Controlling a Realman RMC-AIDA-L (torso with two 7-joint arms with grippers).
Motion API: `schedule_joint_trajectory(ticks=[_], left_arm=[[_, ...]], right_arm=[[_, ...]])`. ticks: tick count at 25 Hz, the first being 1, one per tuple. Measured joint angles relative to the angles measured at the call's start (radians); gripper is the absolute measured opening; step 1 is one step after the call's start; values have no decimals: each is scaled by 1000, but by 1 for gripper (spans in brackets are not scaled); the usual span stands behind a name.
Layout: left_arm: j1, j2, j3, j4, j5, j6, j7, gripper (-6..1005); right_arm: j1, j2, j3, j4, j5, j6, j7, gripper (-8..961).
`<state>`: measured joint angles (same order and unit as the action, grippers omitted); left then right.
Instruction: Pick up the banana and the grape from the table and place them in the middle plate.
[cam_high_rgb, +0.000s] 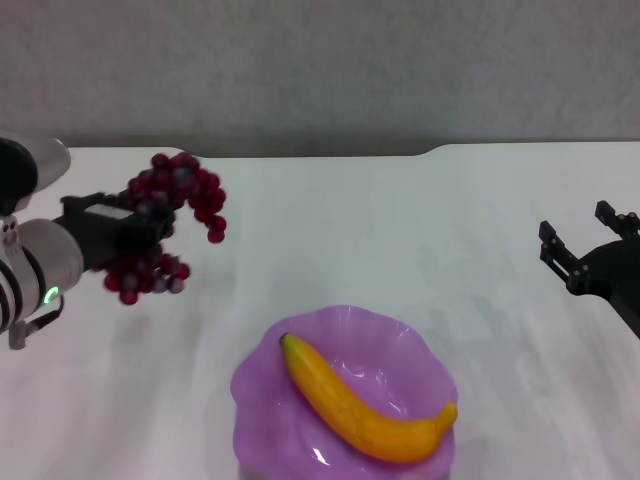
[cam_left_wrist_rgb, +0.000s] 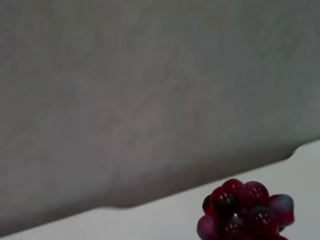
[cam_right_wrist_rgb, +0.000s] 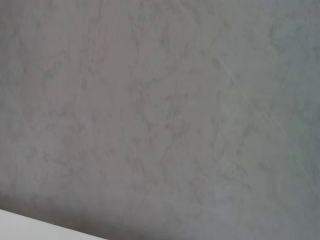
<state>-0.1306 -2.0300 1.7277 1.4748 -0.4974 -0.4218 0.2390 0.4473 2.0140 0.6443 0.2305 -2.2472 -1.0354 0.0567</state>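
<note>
The yellow-orange banana (cam_high_rgb: 365, 405) lies in the translucent purple middle plate (cam_high_rgb: 262, 392) at the front centre of the white table (cam_high_rgb: 400, 230). My left gripper (cam_high_rgb: 140, 232) is at the left, shut on the bunch of dark red-purple grapes (cam_high_rgb: 185, 195) and holding it up above the table. The bunch hangs out on both sides of the fingers. Its end shows in the left wrist view (cam_left_wrist_rgb: 245, 210). My right gripper (cam_high_rgb: 580, 255) is at the right edge, open and empty, apart from the plate.
A grey wall stands behind the table. The table's far edge has a notch (cam_high_rgb: 430, 152) in the middle. The right wrist view shows only the wall and a corner of the table (cam_right_wrist_rgb: 30, 227).
</note>
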Motion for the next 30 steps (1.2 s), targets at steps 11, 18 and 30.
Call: schedule_joint_trajectory(ticks=[11, 18, 30], left_arm=[[92, 1, 7, 169, -588, -241, 631, 440], [110, -5, 56, 73, -836, -269, 1005, 429], [38, -8, 133, -203, -1200, -216, 1494, 425]], right_arm=[[-1, 0, 0, 0, 0, 0, 0, 771], [0, 0, 0, 0, -1, 1, 0, 771], [4, 0, 0, 0, 0, 2, 0, 771]])
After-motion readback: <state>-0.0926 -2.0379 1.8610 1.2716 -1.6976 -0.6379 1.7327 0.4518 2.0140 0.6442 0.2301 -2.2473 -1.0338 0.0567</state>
